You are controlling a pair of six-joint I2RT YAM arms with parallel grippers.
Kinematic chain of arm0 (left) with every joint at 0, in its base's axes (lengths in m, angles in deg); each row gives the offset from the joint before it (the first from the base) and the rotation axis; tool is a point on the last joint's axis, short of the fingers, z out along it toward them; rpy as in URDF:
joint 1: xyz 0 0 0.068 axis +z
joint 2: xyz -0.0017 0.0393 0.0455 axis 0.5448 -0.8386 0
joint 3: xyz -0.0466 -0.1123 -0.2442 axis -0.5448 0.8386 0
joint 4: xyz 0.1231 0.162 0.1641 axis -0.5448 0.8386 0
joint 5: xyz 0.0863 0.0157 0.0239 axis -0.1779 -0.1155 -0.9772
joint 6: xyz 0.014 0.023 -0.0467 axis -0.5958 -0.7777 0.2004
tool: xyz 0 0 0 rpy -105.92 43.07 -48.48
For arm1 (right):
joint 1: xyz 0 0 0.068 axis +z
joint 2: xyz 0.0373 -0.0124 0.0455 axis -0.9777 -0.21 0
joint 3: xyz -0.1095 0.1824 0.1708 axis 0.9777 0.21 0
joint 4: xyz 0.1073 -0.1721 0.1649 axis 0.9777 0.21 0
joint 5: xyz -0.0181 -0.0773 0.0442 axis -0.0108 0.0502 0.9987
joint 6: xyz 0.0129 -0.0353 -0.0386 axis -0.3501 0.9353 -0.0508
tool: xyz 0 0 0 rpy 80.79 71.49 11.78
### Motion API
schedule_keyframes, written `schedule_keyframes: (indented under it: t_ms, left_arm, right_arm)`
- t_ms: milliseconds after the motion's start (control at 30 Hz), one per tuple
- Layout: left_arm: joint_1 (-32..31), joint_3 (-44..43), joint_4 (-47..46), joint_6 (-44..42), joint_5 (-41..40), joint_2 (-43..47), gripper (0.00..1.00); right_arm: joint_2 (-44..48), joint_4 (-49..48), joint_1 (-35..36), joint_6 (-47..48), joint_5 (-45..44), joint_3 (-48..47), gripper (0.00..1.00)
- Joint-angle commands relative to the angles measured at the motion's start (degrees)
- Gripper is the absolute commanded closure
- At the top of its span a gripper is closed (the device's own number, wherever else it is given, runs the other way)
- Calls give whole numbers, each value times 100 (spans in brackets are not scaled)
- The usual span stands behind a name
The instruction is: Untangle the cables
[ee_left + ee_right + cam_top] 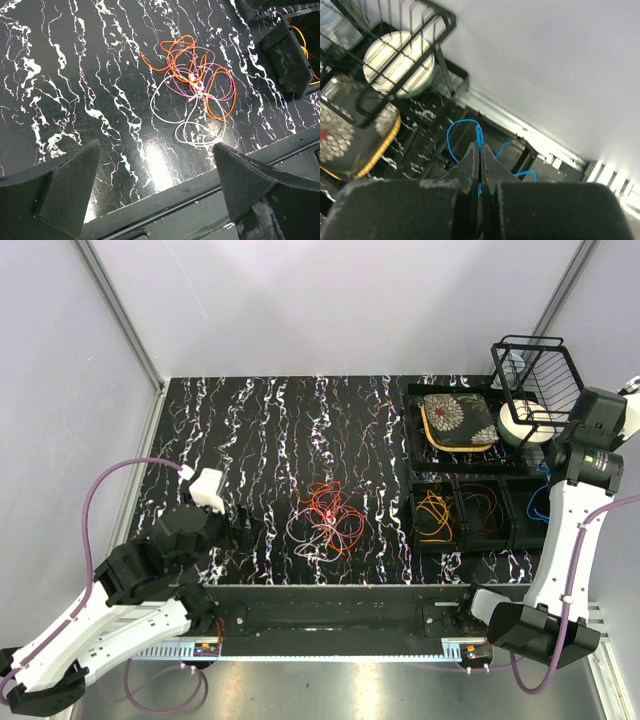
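Right hand clamped on blue, left hand wide open by the knot.
From above, the cable tangle, orange, pink and white loops, lay in the middle of the table, and the blue cable ran up from the rightmost bin of 3 on the right. On my left wrist camera, my left gripper stood with fingers far apart, the cable tangle lying beyond them, touching neither. On my right wrist camera, my right gripper was pinched together on the blue cable, whose loops trailed down beside the wire rack.
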Motion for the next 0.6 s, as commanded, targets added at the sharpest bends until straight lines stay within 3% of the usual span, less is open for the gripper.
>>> schedule_keyframes:
  t_ms: [0, 333, 567]
  left_arm:
    - [-28, -27, -193, 54, -176, -65, 1]
    - [-28, -53, -167, 63, -185, -336, 1]
    - [-45, -88, -131, 72, -220, -592, 1]
  right_arm:
    - [146, -426, -124, -175, 443, 544, 100]
    - [305, -1480, -177, -765, 383, 1995, 100]
    - [243, -2139, -274, -475, 304, 2391, 100]
